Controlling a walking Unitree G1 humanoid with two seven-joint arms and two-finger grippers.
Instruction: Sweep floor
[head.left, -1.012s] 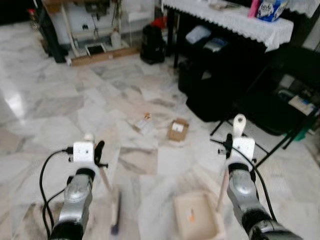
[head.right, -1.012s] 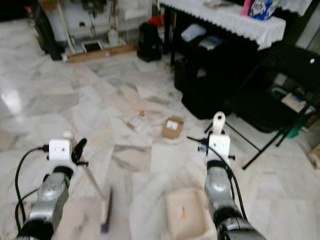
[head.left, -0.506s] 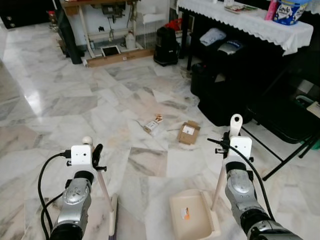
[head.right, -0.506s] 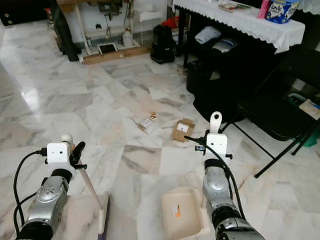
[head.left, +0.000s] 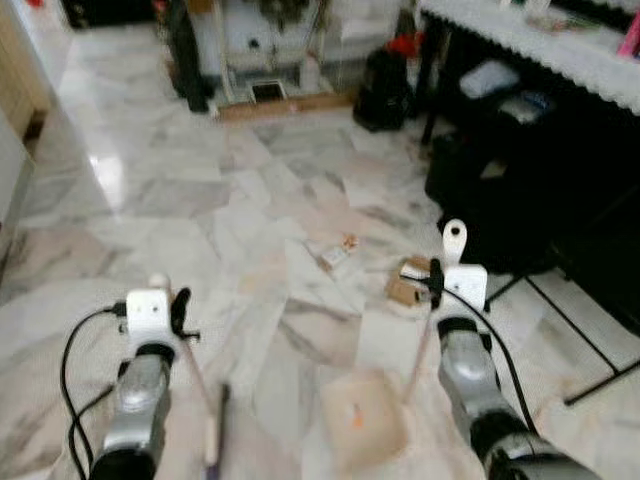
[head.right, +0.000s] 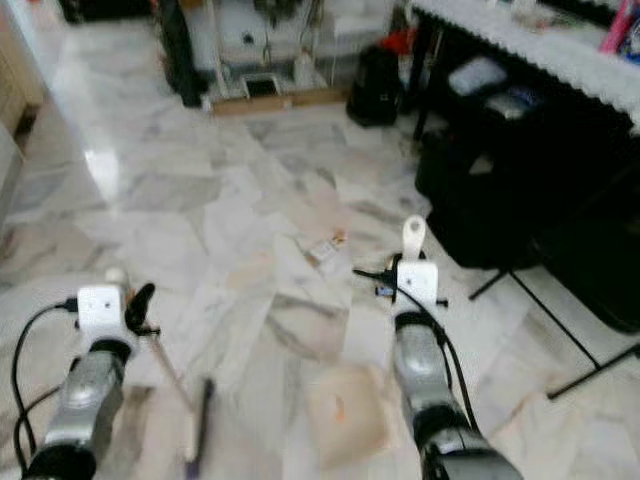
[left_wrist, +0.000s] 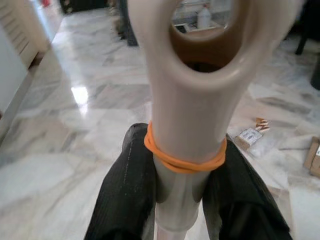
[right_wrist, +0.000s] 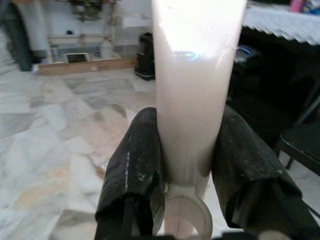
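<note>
Broom (head.left: 212, 428): low on the marble floor (head.left: 150, 200) in front of the robot's left side, thin handle slanting up to the left gripper; head blurred.
Left gripper (left_wrist: 182, 185): 2 black fingers (left_wrist: 125, 195) clamped tight on the cream broom handle, 1 each side, just under an orange rubber band (left_wrist: 184, 159); handle's hanging loop sits above the band.
Dustpan (head.left: 362, 420): beige, flat on floor between the 2 arms, nearer the right; small orange speck inside.
Dustpan handle (right_wrist: 195, 85): pale, upright, w/ a hole at its tip.
Right gripper (right_wrist: 185, 165): both fingers closed on the dustpan handle, touching it on 2 sides.
Litter: small flat packet (head.left: 335, 255) and a cardboard box (head.left: 405, 285) on the floor beyond the dustpan, near each other, apart from it.
Surroundings: black folding chair (head.left: 590, 290) far right; table w/ white lace cloth (head.left: 540, 45) at upper right, dark bags (head.left: 480, 150) beneath.
</note>
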